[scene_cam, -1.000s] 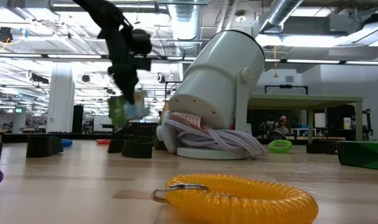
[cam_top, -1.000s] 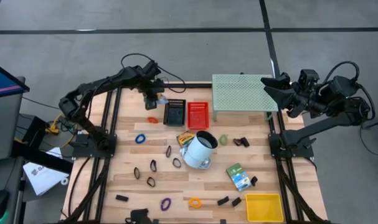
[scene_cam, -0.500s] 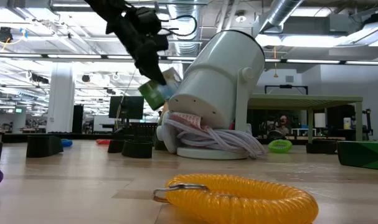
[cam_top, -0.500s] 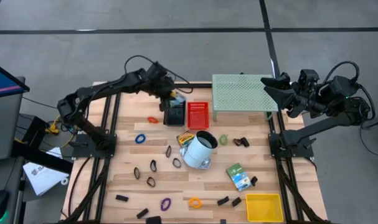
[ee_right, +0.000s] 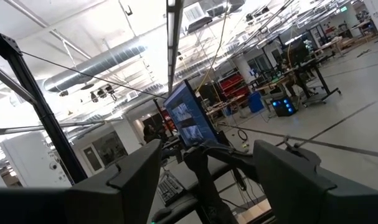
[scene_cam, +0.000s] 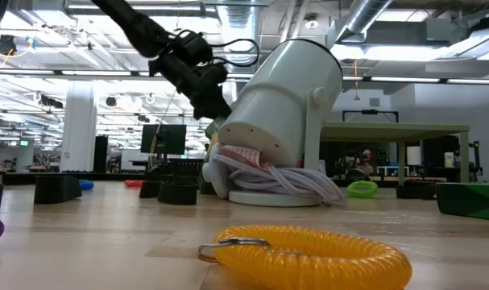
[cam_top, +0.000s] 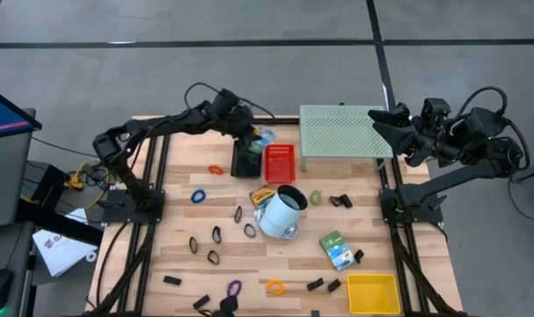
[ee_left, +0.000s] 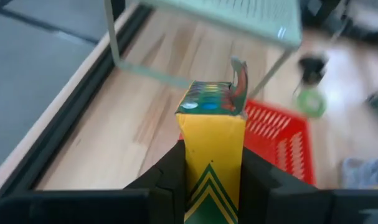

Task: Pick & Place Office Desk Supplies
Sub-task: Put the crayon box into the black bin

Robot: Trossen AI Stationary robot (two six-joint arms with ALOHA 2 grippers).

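My left gripper [cam_top: 253, 137] is shut on a yellow-green crayon box [ee_left: 212, 143] and hovers over the far ends of the black tray [cam_top: 245, 162] and red tray [cam_top: 279, 162]. In the low view the gripper [scene_cam: 210, 101] shows high up, and the white tilted cup hides most of the box. More supplies lie on the wood: crayon boxes [cam_top: 337, 249] [cam_top: 262, 194], rubber rings [cam_top: 215, 169] [cam_top: 198, 196] [cam_top: 316, 198], and black binder clips [cam_top: 340, 202] [cam_top: 213, 236]. My right gripper [cam_top: 383, 121] waits raised at the table's right edge, open, with nothing between its fingers [ee_right: 136, 180]. My left gripper pinches the crayon box by its two long sides [ee_left: 187, 163] between its two fingers, at the end nearest the wrist. The fingers lie along the box and slant down toward the table's right. The box sticks out past the fingertips, its open flap end [ee_left: 237, 87] leading, lifted clear of the trays.
A green mesh shelf [cam_top: 341, 130] stands at the far right, just beyond the held box. A white cup-like object [cam_top: 280, 211] lies tilted mid-table. A yellow bin [cam_top: 373, 292] sits at the near right. A yellow coil ring [scene_cam: 304, 251] lies near the front edge.
My left gripper has carried the crayon box toward the table's right, from left of the black tray to over the two trays' far ends. It has tipped up from pointing steeply down to a shallower slant and rolled, so the box now points out toward the shelf.
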